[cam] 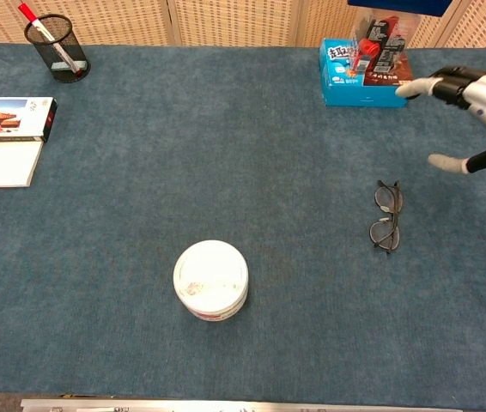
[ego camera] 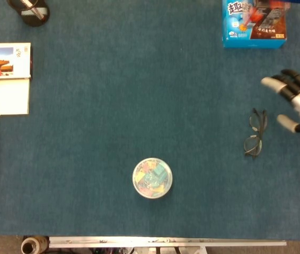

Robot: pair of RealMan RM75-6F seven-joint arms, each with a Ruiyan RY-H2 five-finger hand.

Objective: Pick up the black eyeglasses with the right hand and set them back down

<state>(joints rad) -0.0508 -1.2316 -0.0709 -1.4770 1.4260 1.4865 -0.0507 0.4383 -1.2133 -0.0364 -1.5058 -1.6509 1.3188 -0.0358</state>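
Observation:
The black eyeglasses [ego camera: 255,133] lie flat on the blue table cloth at the right, also seen in the chest view [cam: 385,216]. My right hand [ego camera: 297,100] hovers to the right of them and higher up, fingers spread, holding nothing; in the chest view the right hand [cam: 480,107] is raised above and to the right of the glasses, apart from them. My left hand is not visible in either view.
A round lidded tub [ego camera: 152,178] stands at the front centre. A blue snack box [ego camera: 255,24] sits at the back right, close to my raised hand. Books [ego camera: 4,78] lie at the left edge, and a mesh pen cup [cam: 57,47] stands at the back left.

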